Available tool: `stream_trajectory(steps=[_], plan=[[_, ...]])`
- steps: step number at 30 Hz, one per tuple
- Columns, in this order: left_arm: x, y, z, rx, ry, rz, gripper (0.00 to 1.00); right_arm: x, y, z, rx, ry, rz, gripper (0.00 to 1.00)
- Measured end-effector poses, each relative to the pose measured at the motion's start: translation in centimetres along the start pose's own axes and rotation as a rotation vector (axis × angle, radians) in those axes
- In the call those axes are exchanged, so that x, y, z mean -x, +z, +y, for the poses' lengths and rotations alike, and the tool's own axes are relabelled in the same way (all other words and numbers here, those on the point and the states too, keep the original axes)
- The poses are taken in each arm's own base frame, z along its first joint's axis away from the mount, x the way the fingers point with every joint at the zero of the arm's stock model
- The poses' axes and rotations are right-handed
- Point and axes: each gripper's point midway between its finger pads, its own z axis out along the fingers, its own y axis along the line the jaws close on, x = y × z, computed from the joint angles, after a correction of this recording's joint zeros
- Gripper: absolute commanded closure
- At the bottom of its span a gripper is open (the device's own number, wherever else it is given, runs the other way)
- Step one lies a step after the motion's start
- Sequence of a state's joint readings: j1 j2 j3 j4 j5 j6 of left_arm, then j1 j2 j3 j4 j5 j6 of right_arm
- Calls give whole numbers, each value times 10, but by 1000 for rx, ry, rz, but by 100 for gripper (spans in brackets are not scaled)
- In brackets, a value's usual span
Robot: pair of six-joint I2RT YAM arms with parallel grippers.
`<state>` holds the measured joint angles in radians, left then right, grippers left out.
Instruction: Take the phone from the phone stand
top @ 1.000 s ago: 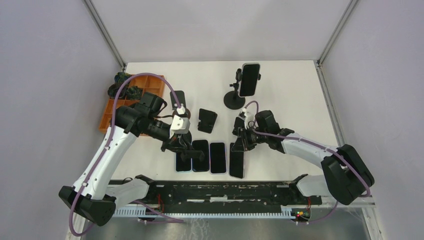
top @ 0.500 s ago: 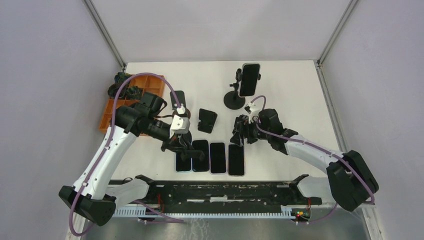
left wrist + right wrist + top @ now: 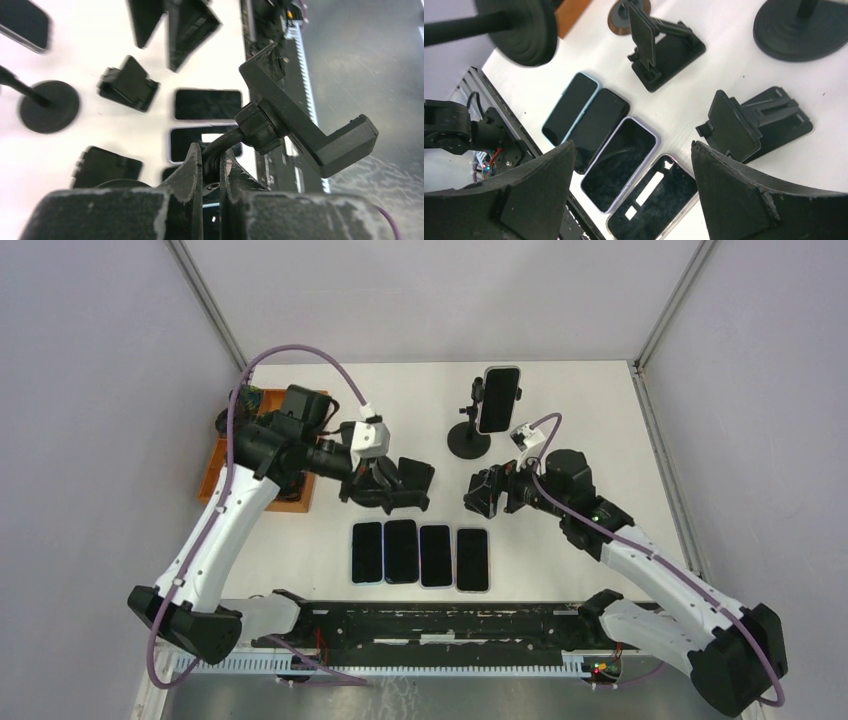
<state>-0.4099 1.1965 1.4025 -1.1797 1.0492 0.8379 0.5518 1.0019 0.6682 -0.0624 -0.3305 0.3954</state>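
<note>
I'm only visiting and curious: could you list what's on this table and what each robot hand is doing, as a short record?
mounted phone: clamped upright in the phone stand
flat phones: four in a row, near edge
left gripper: shut on empty stand, by its neck
right gripper: open, holding nothing
orange tray: table's left side

Holds the left arm [image 3: 215, 530] bent up along the left side, forearm turned in toward the middle, gripper [image 3: 212, 152] pinched nearly shut on a stand stem [image 3: 220, 145]. Stretches the right arm [image 3: 650, 560] from its base diagonally inward, wrist pointing left, gripper [image 3: 632, 145] spread wide with nothing between the fingers [image 3: 734, 195].
</note>
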Motion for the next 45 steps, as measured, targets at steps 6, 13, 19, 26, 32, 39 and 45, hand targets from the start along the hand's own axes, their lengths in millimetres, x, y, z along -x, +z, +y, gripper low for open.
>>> stream_trajectory(steps=[6, 13, 19, 26, 32, 39, 45], plan=[[50, 3, 76, 78, -8, -108, 98, 24, -24, 10, -12, -24, -91, 8], [64, 17, 165, 115, -124, -227, 98, 31, -38, 7, -54, 12, -128, 8], [60, 20, 222, 105, -239, -341, 98, 42, -49, 10, -67, 48, -187, 9], [38, 16, 282, 73, -318, -456, 98, 49, -54, 4, -101, 76, -223, 9], [7, 11, 312, 70, -368, -509, 98, 52, -55, -4, -135, 94, -238, 9], [-22, 0, 336, 121, -413, -540, 95, 54, -49, -19, -176, 116, -225, 9], [-63, 1, 362, 235, -521, -517, 87, 60, -48, -36, -215, 141, -229, 9]])
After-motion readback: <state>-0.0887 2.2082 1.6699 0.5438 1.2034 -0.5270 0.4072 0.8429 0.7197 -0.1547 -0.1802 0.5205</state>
